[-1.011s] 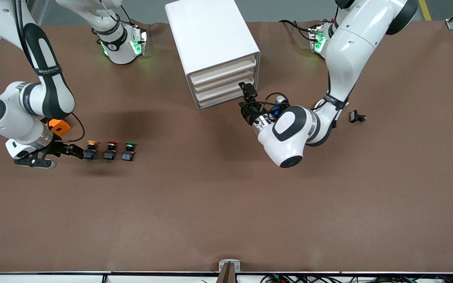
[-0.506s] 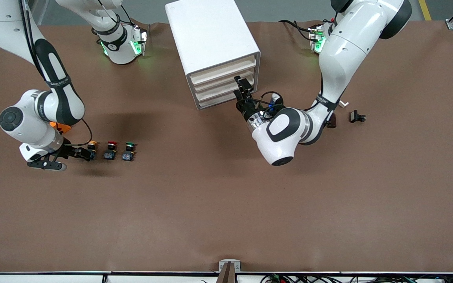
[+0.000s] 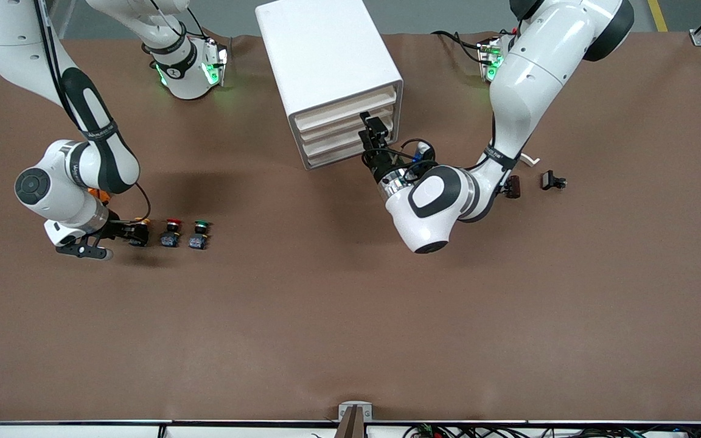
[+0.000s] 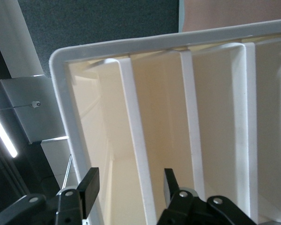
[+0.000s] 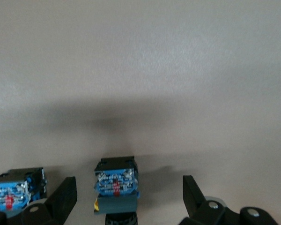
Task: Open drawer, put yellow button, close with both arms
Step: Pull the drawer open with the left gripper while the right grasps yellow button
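Observation:
The white cabinet (image 3: 326, 55) stands at the robots' edge of the table, all four drawers shut. In the left wrist view the lip of the topmost drawer (image 4: 131, 117) runs between the fingers of my left gripper (image 4: 129, 185). The jaws are apart, with a gap on each side of the lip. In the front view the left gripper (image 3: 373, 131) sits against the drawer fronts. The yellow button (image 3: 142, 230) lies toward the right arm's end of the table. My right gripper (image 3: 132, 233) is open around it. The button's blue base (image 5: 116, 180) lies between the wide-apart fingers, untouched.
A red-capped button (image 3: 171, 233) and a green-capped button (image 3: 199, 234) lie in a row beside the yellow one, the red one's base (image 5: 16, 192) close to one right finger. Small black parts (image 3: 552, 180) lie toward the left arm's end.
The left gripper has moved up to the cabinet and narrowed its jaws around the top drawer's lip. The right gripper has slid toward the yellow button and now straddles it.

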`<state>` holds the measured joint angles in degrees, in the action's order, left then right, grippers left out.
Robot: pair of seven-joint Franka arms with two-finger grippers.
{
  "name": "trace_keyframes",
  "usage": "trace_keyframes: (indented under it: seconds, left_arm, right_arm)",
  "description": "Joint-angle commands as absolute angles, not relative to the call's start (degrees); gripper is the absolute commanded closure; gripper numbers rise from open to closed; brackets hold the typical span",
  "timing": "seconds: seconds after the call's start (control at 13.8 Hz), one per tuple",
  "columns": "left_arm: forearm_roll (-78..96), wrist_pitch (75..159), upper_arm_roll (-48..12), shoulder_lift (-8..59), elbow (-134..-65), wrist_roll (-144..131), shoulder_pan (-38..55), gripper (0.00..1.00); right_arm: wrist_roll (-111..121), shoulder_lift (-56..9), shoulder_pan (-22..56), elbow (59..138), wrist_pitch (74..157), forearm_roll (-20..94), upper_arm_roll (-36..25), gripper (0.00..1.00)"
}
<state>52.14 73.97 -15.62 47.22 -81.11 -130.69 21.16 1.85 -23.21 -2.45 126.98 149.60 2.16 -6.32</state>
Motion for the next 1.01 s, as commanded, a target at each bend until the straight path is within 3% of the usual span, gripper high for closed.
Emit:
trace_keyframes:
  seconds: [0.0, 0.43, 0.58, 0.65, 0.72, 0.79, 0.87, 0.94]
  left_arm:
    - [53.53, 75.67, -15.56, 48.69, -80.24, -130.43, 23.11, 0.4]
    - [54.4, 76.03, -15.64, 49.66, -80.24, -131.31, 24.52, 0.42]
    - [56.07, 76.03, -15.56, 49.66, -80.24, -131.31, 25.57, 0.6]
    - [56.42, 76.2, -15.56, 49.75, -80.24, -131.31, 25.66, 0.63]
    - [56.86, 76.29, -15.56, 49.66, -80.24, -131.4, 26.36, 0.67]
    - [56.87, 76.38, -15.56, 49.66, -80.24, -131.83, 26.45, 0.77]
    - [56.87, 76.38, -15.47, 49.75, -80.24, -132.18, 26.46, 0.95]
    - [56.69, 76.38, -15.21, 49.75, -80.24, -132.27, 26.46, 1.0]
  right_arm:
    - [1.14, -22.85, -2.37, 127.71, 149.15, 3.08, -5.98, 0.0]
    - [-0.09, -23.99, -1.67, 127.53, 149.41, 3.16, -5.89, 0.0]
    - [-1.57, -23.99, -0.97, 127.53, 149.33, 3.16, -5.89, 0.0]
    - [-1.58, -23.99, -0.88, 127.53, 149.33, 3.16, -5.89, 0.0]
    - [-1.5, -23.99, -0.79, 127.53, 149.15, 3.08, -5.98, 0.14]
    - [-1.06, -23.99, -0.79, 127.53, 149.15, 3.08, -5.98, 0.29]
    - [-0.53, -23.91, -0.88, 127.36, 149.15, 3.08, -5.98, 0.37]
    - [-0.01, -23.99, -1.14, 127.27, 149.24, 3.08, -5.98, 0.38]
